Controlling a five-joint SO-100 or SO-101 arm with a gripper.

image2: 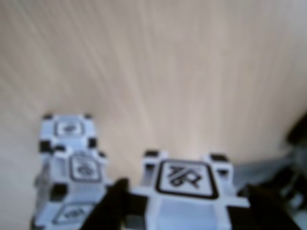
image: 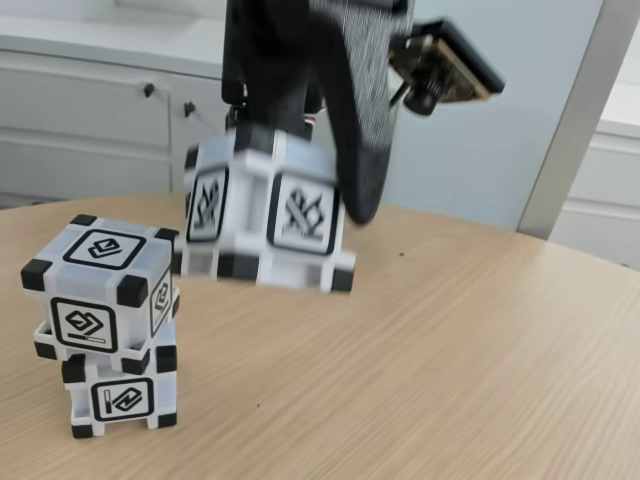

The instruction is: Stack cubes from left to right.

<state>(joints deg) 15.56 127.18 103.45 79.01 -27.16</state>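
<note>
While the third cube [image: 268, 215] is carried clear of the wooden table [image: 450, 350], it is held closed between the gripper [image2: 184, 211] fingers, just right of the two-cube stack in the fixed view. There the upper stacked cube [image: 100, 285] is seen sitting slightly askew on the lower cube [image: 120, 395]. A topple could be caused if the carried cube is lowered off-centre or brushed against that crooked upper cube; its motion blur suggests speed, which would worsen any knock.
</note>
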